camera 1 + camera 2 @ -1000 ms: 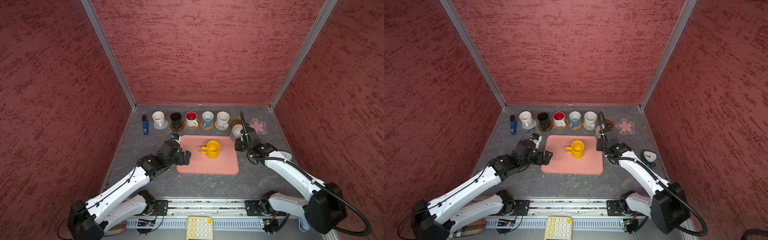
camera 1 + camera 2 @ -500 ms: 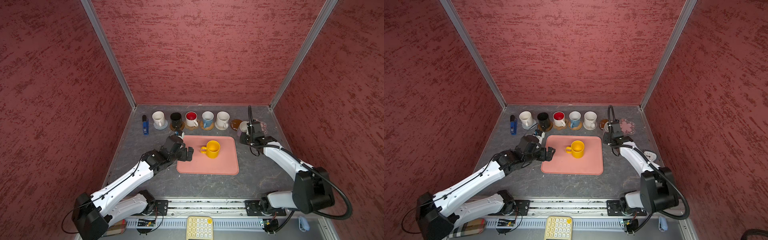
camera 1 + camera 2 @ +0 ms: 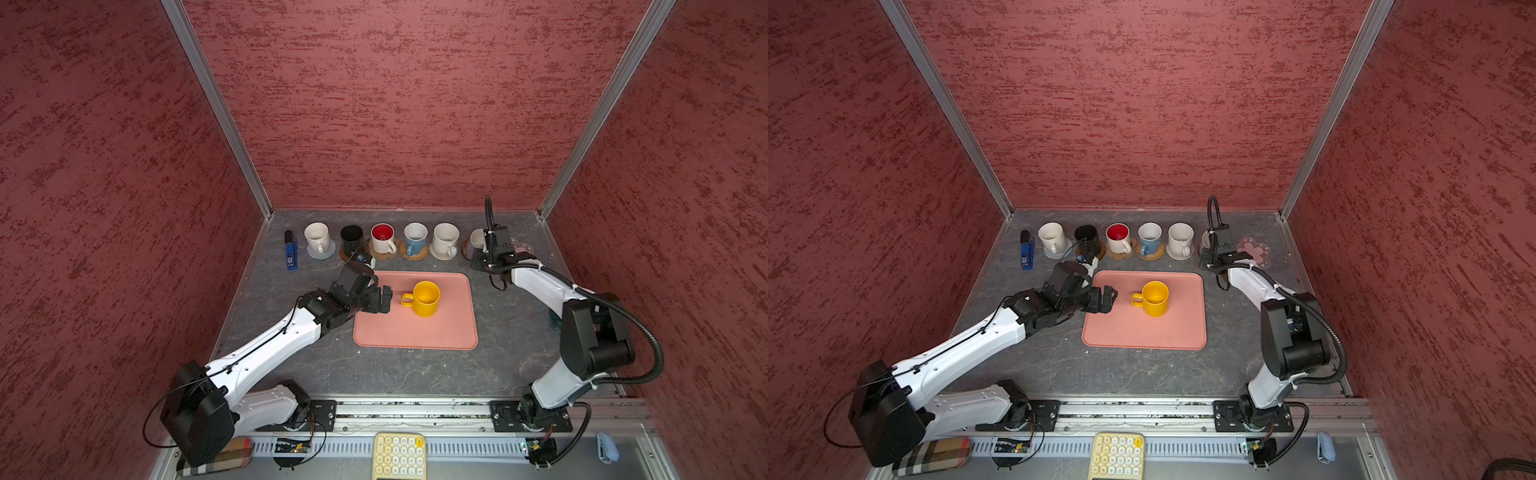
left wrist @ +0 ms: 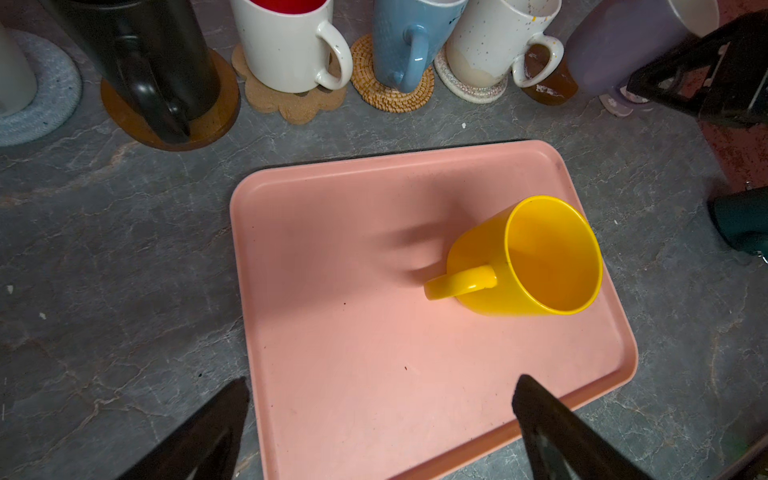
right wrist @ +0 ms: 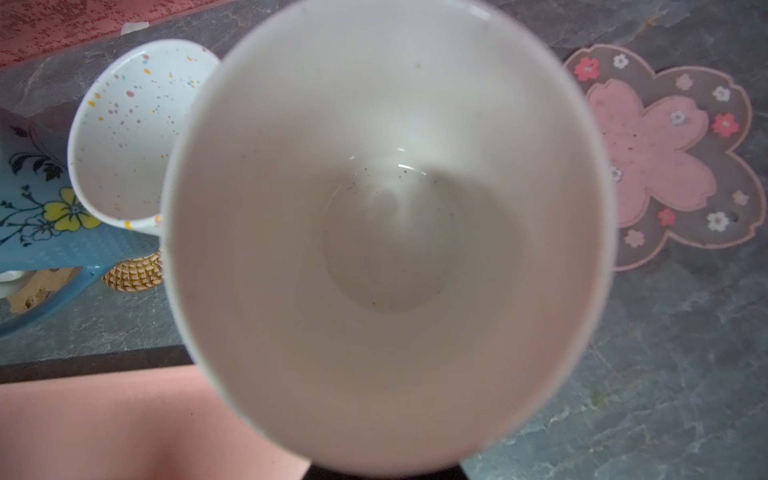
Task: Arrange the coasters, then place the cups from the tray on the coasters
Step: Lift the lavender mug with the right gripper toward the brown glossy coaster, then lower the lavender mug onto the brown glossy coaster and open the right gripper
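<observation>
The flat salmon-pink tray (image 3: 415, 328) is my marker. Behind its far right corner the right hand (image 3: 484, 246) is clenched on the lavender mug (image 4: 623, 45). The mug hangs tilted over the brown disc coaster (image 4: 548, 83), and I cannot tell whether its base touches. To my eye the step is setting it down. Doing that well means levelling the mug, centring it on the disc, lowering it straight, and letting go only once it sits flat, because the speckled white mug (image 4: 490, 37) stands just beside it. At the tray's left edge the left hand (image 3: 1106, 300) hovers released, fingers spread wide. It points at the handle of the yellow mug (image 3: 426, 299), the only one on the tray. The pink flower-shaped coaster (image 3: 1254, 249), further right behind the tray, lies bare, likely meant for that mug.

Mottled red walls (image 3: 395, 104) stand on three sides, leaving little swing room behind the tray. The grey stone-veined bench (image 3: 415, 374) looks flat, hard and dry, so a mug set askew could skate.
</observation>
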Controlling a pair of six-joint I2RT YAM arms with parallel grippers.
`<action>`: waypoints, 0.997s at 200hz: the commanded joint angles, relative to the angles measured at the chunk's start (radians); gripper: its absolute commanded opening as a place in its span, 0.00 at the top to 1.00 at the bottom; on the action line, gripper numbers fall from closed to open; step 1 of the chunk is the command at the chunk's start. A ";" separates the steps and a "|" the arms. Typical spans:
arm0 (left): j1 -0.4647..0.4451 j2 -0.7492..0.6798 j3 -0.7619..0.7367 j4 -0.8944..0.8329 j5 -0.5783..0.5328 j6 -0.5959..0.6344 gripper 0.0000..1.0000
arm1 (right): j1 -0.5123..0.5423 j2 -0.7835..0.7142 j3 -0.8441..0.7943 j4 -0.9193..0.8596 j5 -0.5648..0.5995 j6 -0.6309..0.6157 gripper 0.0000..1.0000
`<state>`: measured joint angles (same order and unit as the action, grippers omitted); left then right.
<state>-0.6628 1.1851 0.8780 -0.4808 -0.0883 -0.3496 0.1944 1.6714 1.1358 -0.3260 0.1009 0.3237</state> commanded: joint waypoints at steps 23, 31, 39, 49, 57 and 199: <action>0.006 0.025 0.047 0.053 0.018 0.041 0.00 | -0.020 0.063 0.116 0.075 0.031 -0.037 1.00; 0.009 0.030 0.049 0.060 0.018 0.045 0.00 | -0.022 0.077 0.129 0.073 0.035 -0.043 1.00; 0.009 0.035 0.050 0.064 0.018 0.049 0.00 | -0.024 0.090 0.139 0.072 0.038 -0.048 1.00; 0.012 0.043 0.054 0.070 0.018 0.052 0.00 | -0.029 0.106 0.151 0.071 0.041 -0.051 1.00; 0.013 0.049 0.059 0.073 0.019 0.053 0.00 | -0.034 0.117 0.156 0.070 0.039 -0.052 1.00; 0.019 0.069 0.032 0.099 0.035 0.052 0.00 | -0.043 0.225 0.218 0.073 0.065 -0.068 1.00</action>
<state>-0.6502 1.2549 0.9131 -0.4023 -0.0601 -0.3088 0.1577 1.8992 1.3178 -0.3252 0.1211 0.2756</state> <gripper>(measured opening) 0.996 0.169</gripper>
